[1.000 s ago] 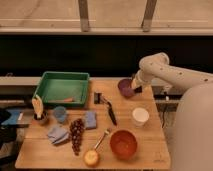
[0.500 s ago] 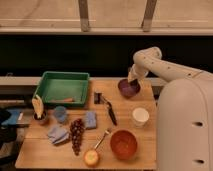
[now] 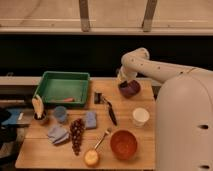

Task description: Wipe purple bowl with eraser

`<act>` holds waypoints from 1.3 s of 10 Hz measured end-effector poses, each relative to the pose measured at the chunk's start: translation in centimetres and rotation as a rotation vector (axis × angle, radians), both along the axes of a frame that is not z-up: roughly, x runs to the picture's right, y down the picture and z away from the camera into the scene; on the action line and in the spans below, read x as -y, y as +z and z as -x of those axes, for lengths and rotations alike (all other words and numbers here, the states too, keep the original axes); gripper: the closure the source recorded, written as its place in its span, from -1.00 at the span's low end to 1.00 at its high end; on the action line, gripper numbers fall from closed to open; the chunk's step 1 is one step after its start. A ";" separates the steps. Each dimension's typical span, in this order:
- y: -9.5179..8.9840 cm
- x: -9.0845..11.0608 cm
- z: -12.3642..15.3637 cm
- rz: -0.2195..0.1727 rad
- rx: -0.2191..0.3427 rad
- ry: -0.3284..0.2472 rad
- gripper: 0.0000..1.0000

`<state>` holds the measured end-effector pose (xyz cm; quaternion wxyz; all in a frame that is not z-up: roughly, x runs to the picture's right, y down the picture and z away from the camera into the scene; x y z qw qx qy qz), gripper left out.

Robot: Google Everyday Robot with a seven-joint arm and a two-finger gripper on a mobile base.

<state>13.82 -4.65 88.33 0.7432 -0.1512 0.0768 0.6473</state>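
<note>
From my seat, the white arm curves in from the right side of the frame and its claw [image 3: 126, 80] sits right at the upper-left rim of the small glossy dark purple bowl [image 3: 129, 88], up in the upper right part of the wooden worktop [image 3: 45, 150]. The claw is fully closed, but I can't make out if it's pinching anything. Below the purple bowl there's a white cup [image 3: 140, 116], and lower down a bigger orange bowl [image 3: 123, 144]. A green plastic tray [image 3: 64, 87] fills the upper left of the worktop. Toward the middle I see a black-handled tool [image 3: 111, 113], a bunch of dark grapes [image 3: 76, 134] and some bluish cloths [image 3: 58, 133].
</note>
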 end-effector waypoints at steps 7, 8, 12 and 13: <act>-0.8 -2.0 -11.3 0.019 -0.160 0.089 1.00; 0.1 -0.9 -12.5 0.017 -0.172 0.106 1.00; 2.1 1.3 -10.7 0.016 -0.134 0.102 1.00; 2.4 1.8 -8.8 0.015 -0.110 0.088 1.00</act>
